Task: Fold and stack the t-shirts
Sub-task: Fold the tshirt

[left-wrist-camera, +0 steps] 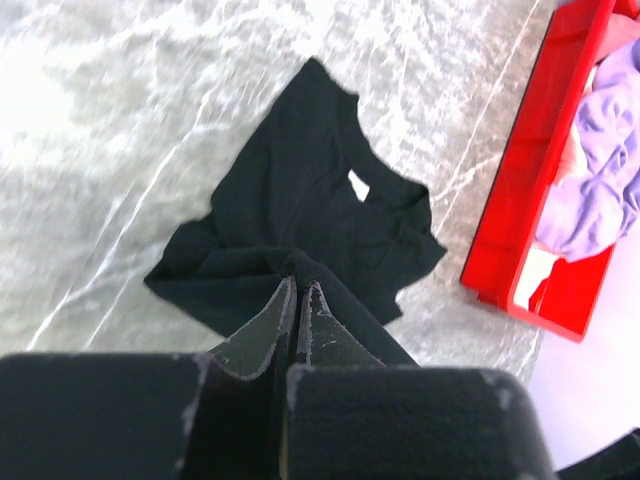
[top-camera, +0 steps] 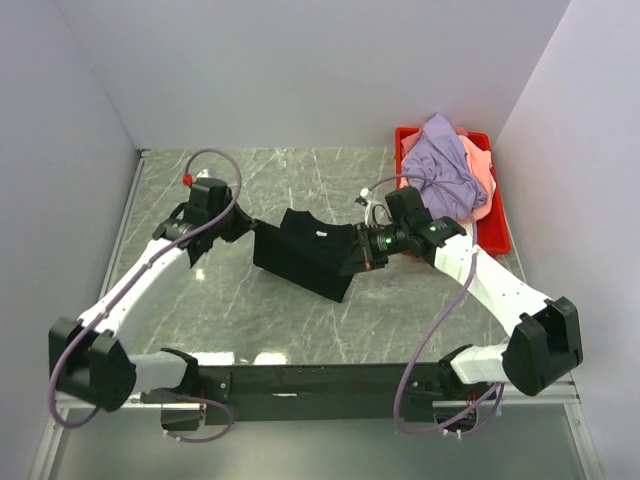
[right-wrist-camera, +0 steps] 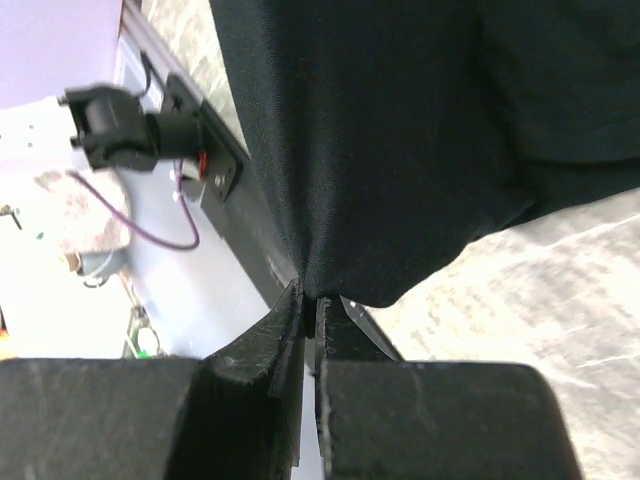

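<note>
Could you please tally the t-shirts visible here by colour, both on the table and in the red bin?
1 black t-shirt, on the table
1 lavender t-shirt, in the red bin
1 salmon-pink t-shirt, in the red bin
Total: 3 visible; the pile in the bin may hide more.
</note>
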